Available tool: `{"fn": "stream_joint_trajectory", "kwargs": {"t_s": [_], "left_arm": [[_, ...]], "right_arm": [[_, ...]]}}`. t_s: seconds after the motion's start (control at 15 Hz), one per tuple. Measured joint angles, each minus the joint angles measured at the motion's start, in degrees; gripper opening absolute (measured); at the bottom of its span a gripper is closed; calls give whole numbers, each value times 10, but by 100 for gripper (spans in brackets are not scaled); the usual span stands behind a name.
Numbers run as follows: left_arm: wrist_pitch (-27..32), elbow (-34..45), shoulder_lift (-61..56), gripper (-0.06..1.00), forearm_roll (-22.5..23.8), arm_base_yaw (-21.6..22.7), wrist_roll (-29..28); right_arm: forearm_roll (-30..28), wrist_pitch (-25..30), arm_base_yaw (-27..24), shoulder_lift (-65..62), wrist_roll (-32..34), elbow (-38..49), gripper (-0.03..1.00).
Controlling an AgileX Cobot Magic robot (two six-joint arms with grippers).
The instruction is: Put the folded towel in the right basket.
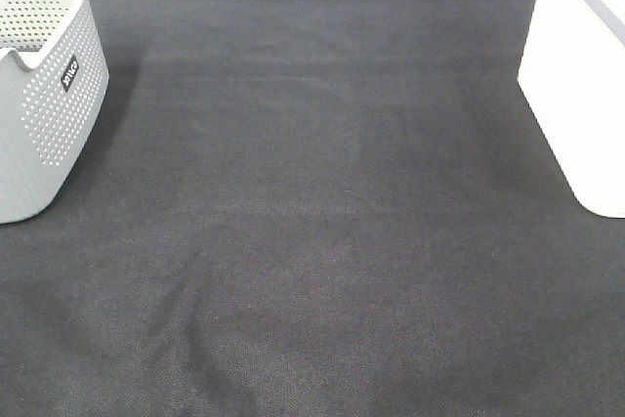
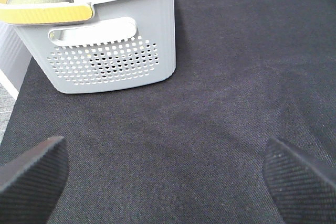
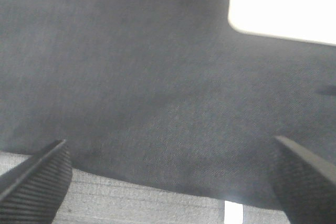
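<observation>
The folded towel is out of view in all three views. The right basket, a large white bin with plain sides, stands at the right edge of the exterior high view; a corner of it shows in the right wrist view. My left gripper is open and empty above the dark cloth, facing the grey perforated basket. My right gripper is open and empty above the cloth near the table's edge. Neither gripper shows in the exterior high view.
A grey perforated basket with a small black label stands at the far left; it has a yellow-trimmed rim in the left wrist view. A dark cloth covers the table.
</observation>
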Motion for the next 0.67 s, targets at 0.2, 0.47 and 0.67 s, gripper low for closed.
{"fn": "stream_joint_trajectory", "kwargs": {"t_s": [0.2, 0.47, 0.67], "left_arm": [[0, 0, 0, 93, 0, 0, 0], [0, 0, 0, 93, 0, 0, 0], [0, 0, 0, 93, 0, 0, 0]], "right_arm": [[-28, 3, 36, -40, 11, 1, 97], [-66, -23, 37, -40, 52, 12, 97], [-76, -31, 37, -40, 66, 18, 97]]}}
